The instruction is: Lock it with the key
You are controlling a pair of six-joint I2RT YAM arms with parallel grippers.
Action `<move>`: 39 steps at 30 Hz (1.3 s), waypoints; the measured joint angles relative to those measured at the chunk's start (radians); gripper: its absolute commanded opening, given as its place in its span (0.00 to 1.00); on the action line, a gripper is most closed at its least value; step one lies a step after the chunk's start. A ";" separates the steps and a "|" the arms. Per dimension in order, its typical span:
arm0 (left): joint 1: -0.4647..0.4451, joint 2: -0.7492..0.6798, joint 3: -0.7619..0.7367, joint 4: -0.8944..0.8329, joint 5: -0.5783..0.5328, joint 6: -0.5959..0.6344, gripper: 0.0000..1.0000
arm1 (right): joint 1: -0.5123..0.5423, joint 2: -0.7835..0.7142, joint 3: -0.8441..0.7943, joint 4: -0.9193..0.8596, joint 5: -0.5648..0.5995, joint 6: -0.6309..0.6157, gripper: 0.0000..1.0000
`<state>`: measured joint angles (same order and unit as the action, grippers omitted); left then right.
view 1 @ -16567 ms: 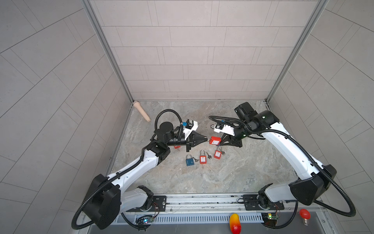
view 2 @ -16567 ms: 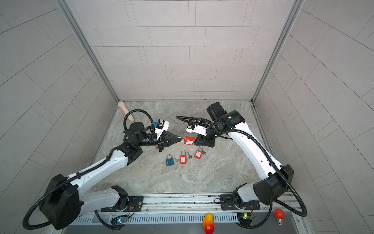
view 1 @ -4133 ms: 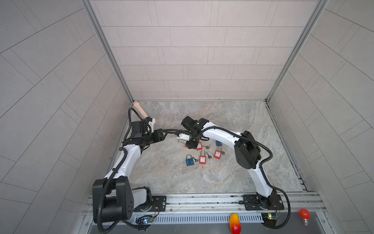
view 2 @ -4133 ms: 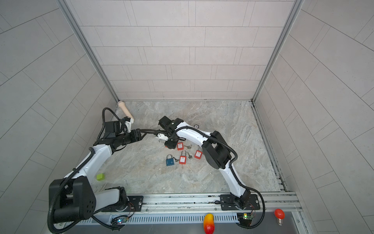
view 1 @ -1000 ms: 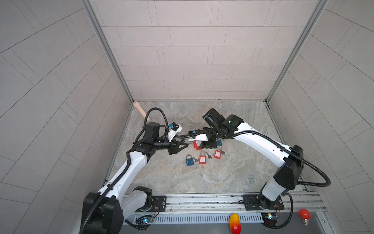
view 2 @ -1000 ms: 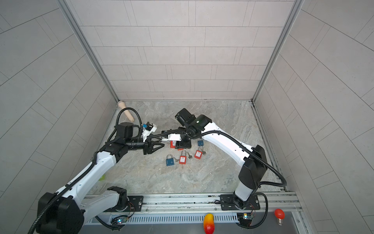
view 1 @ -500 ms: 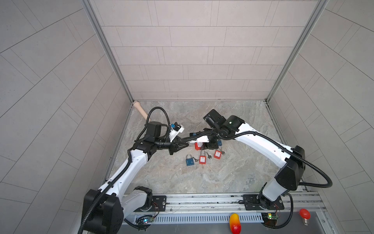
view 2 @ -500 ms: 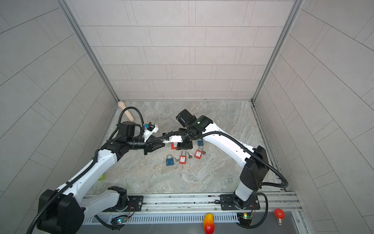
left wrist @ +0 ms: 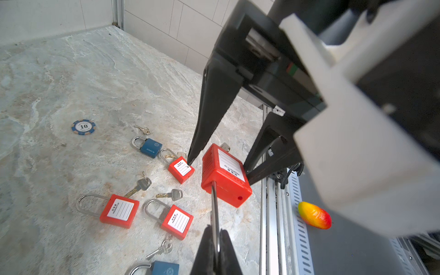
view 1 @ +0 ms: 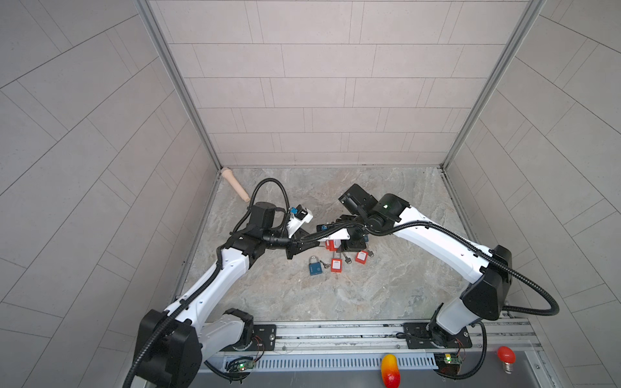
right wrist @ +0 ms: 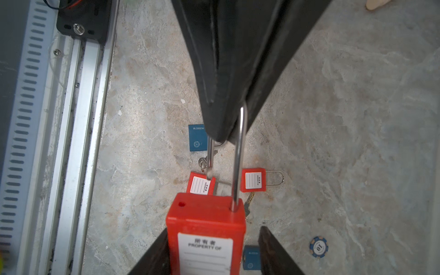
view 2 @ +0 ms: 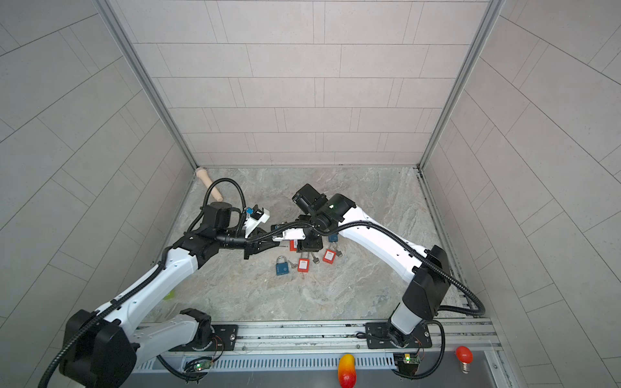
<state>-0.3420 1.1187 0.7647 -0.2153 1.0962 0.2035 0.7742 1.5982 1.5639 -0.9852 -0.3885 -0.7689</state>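
A big red padlock (left wrist: 226, 176) with a white label hangs over the floor between both arms. Its long steel shackle (right wrist: 238, 154) stands open: one leg sits in the body, the other leg's end hangs free beside its hole. My left gripper (left wrist: 215, 240) is shut on the shackle's bend, as the right wrist view also shows. My right gripper (right wrist: 213, 231) is open around the body; one finger lies against its side, the other stands apart. A bit of silver metal (left wrist: 225, 146), perhaps the key, shows at the body's far end. In both top views the lock (view 1: 331, 243) (view 2: 293, 245) sits between the grippers.
On the stone floor below lie red padlocks (left wrist: 120, 210) (left wrist: 177, 221) (left wrist: 181, 169), blue padlocks (left wrist: 148, 147) (right wrist: 196, 137), loose keys (left wrist: 139, 187) and a poker chip (left wrist: 83, 127). A wooden peg (view 1: 235, 184) lies at the back left corner. A mango toy (view 1: 389, 369) rests on the front rail.
My left gripper has closed on the shackle after moving in toward the lock. My right gripper's jaws have widened around the lock's body.
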 measured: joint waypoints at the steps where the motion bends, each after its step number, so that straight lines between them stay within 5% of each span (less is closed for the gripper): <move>1: -0.007 -0.001 -0.012 0.031 0.001 -0.018 0.00 | -0.001 -0.004 0.000 -0.007 0.003 0.003 0.60; 20: -0.081 -0.021 -0.074 0.257 -0.004 -0.122 0.00 | -0.074 -0.036 0.007 -0.116 -0.047 0.014 0.58; 26: -0.091 -0.022 -0.074 0.272 -0.001 -0.127 0.00 | -0.075 -0.022 0.008 -0.119 -0.050 0.012 0.46; 32: -0.097 -0.022 -0.075 0.273 -0.009 -0.129 0.00 | -0.075 0.033 0.032 -0.142 -0.087 0.013 0.22; 39: -0.100 -0.043 -0.083 0.293 0.000 -0.129 0.00 | -0.110 0.041 0.054 -0.205 -0.216 -0.005 0.05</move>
<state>-0.4419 1.0756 0.6815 0.0772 1.0958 0.0746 0.6643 1.6390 1.6176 -1.1904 -0.6044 -0.7738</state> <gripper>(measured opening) 0.052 0.228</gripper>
